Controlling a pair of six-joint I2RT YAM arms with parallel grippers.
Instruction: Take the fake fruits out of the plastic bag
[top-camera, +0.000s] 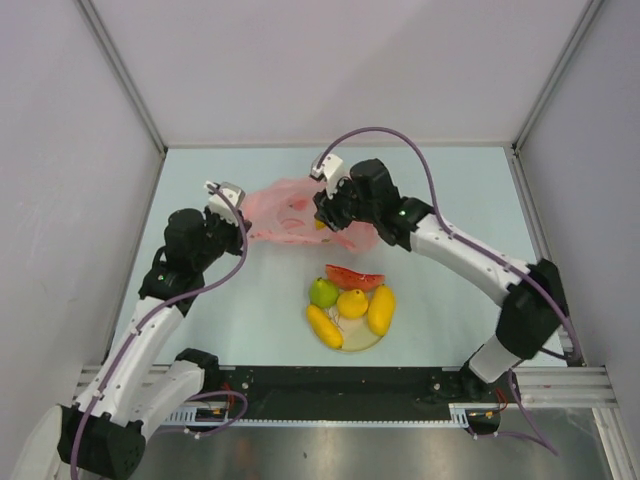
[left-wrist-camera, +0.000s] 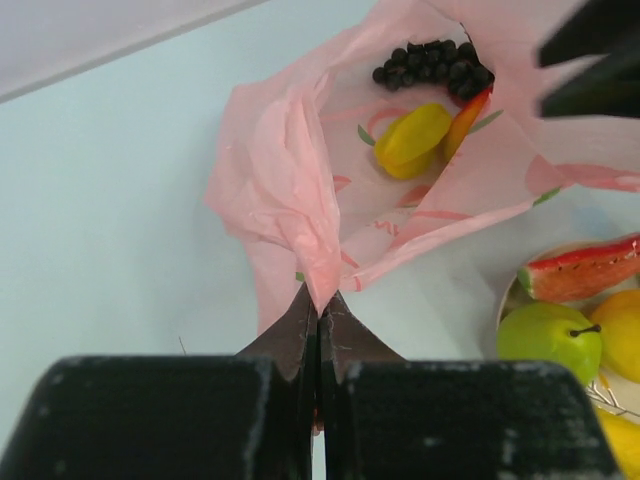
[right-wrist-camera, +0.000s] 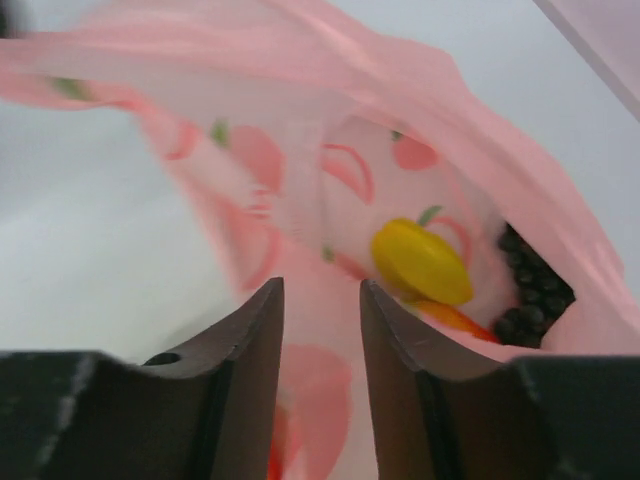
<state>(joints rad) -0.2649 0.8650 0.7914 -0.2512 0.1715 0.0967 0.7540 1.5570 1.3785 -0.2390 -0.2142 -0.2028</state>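
Left wrist view: the left gripper (left-wrist-camera: 318, 318) clamps the near rim of the plastic bag (left-wrist-camera: 280, 170); the right gripper (right-wrist-camera: 320, 295), fingers parted, sits at its open mouth near the yellow fruit (right-wrist-camera: 420, 262).

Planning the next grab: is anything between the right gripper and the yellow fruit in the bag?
Nothing visible: the open right gripper faces into the plastic bag; the yellow fruit lies uncovered ahead, grape bunch beside it.

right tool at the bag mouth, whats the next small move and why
Probably ease the right tool forward and slightly to the right so its open jaws straddle the yellow fruit, then close. The left tool is pinching the edge of the bag, holding the mouth open, and that fruit lies just ahead of the right fingertips with nothing in front of it.
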